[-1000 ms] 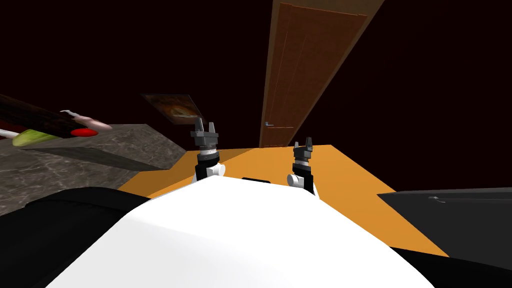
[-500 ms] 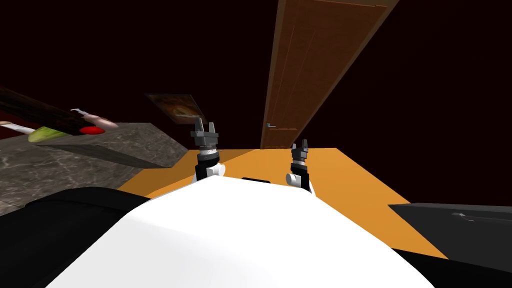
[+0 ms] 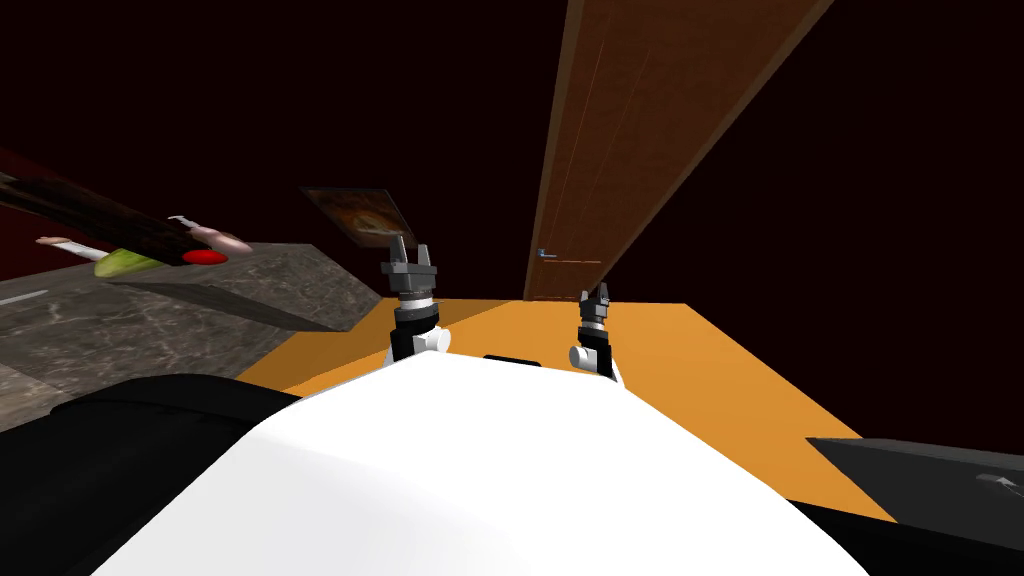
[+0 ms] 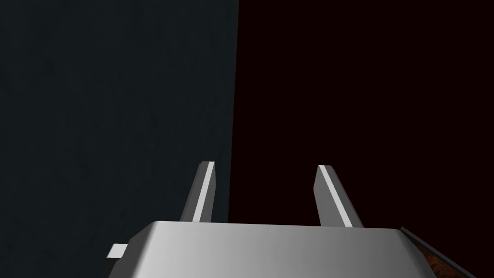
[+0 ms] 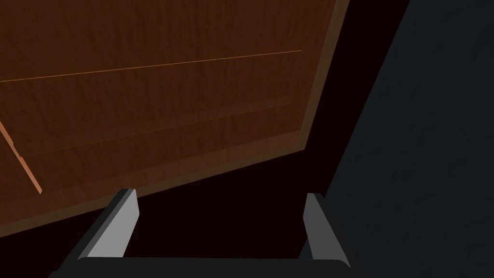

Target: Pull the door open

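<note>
Risk number one is aim, imo. The right pincer [image 3: 597,297] has its fingers apart with nothing between them. Its wrist view looks at plain panel and a corner of the door [image 3: 610,140], not at the handle [image 3: 545,254], which sits at the door's left edge. Close up there and it grabs air or scrapes wood.

Second worry: the door swings toward me, so standing square in front could block it and stall the pull.

The left pincer [image 3: 410,255] is also spread and empty, raised near the marbled grey surface [image 3: 250,290] on the left.

The door stands at the far end of the orange floor [image 3: 700,360], well apart from both pincers. It's tall, brown wood grain with thin lighter panel lines and a paler frame, and it looks shut.
</note>
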Tool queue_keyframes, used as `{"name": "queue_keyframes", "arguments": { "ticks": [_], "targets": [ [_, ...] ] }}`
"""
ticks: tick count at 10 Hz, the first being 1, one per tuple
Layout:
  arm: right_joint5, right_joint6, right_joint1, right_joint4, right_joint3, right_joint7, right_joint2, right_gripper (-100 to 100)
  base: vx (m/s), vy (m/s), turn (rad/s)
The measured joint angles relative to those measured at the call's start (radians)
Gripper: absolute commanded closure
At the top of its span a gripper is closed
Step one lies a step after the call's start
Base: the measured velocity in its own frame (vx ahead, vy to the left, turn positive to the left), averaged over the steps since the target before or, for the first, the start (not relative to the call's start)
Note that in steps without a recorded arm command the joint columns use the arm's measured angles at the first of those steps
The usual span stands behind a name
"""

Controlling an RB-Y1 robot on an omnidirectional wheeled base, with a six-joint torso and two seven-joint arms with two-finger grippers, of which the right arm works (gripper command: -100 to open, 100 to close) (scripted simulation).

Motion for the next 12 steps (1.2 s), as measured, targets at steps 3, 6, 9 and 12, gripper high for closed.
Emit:
{"name": "queue_keyframes", "arguments": {
  "ticks": [3,6,9,12],
  "targets": [
    [-0.013,-0.03,-0.045,0.105,-0.009,0.002,-0.011,-100,0.096,-0.027,0.098],
    [-0.023,-0.048,-0.071,0.18,-0.011,0.011,-0.011,-100,0.097,-0.028,0.103],
    [-0.034,-0.069,-0.104,0.264,-0.016,0.017,-0.016,-100,0.098,-0.028,0.098],
    [-0.042,-0.093,-0.131,0.339,-0.019,0.02,-0.02,-100,0.058,-0.025,0.065]
  ]
}}
